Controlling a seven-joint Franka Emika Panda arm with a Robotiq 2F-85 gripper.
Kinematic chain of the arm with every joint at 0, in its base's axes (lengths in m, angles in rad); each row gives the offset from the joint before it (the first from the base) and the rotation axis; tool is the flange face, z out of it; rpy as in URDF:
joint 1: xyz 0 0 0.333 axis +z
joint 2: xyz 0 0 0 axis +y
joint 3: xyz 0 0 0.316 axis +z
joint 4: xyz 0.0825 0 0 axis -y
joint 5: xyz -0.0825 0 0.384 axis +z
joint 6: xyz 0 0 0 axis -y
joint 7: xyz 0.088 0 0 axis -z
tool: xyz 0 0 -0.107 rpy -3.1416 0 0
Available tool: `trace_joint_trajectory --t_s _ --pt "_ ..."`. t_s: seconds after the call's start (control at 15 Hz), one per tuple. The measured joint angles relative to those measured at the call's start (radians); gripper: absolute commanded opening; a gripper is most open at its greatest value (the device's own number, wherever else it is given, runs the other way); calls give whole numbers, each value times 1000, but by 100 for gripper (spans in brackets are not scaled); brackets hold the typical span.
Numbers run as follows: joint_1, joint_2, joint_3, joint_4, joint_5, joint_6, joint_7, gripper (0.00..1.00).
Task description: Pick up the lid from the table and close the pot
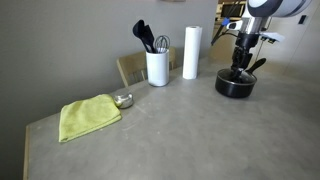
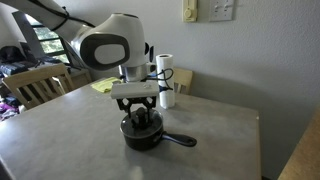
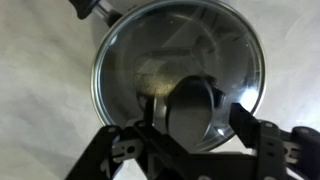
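The black pot [image 1: 236, 86] stands on the grey table [image 1: 180, 130] at the far right, and in an exterior view [image 2: 140, 135] its long handle [image 2: 180, 140] points to the right. The glass lid [image 3: 180, 50] with its metal rim lies on the pot and fills the wrist view. My gripper [image 3: 195, 115] hangs straight down over the pot in both exterior views [image 1: 240, 72] [image 2: 140, 118]. It is open, with a finger on each side of the dark knob [image 3: 190, 105] and a gap on both sides.
A white utensil holder [image 1: 157, 68] and a white paper roll [image 1: 190, 52] stand at the back of the table. A yellow-green cloth [image 1: 88, 117] and a small metal bowl [image 1: 123, 100] lie to the left. Wooden chairs [image 2: 35, 88] stand at the table's edge.
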Motion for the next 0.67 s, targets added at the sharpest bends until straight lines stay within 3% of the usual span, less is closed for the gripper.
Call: trace_joint_trajectory --t_s 0.67 --pt "27 -114 -1 -8 -1 -4 73 100"
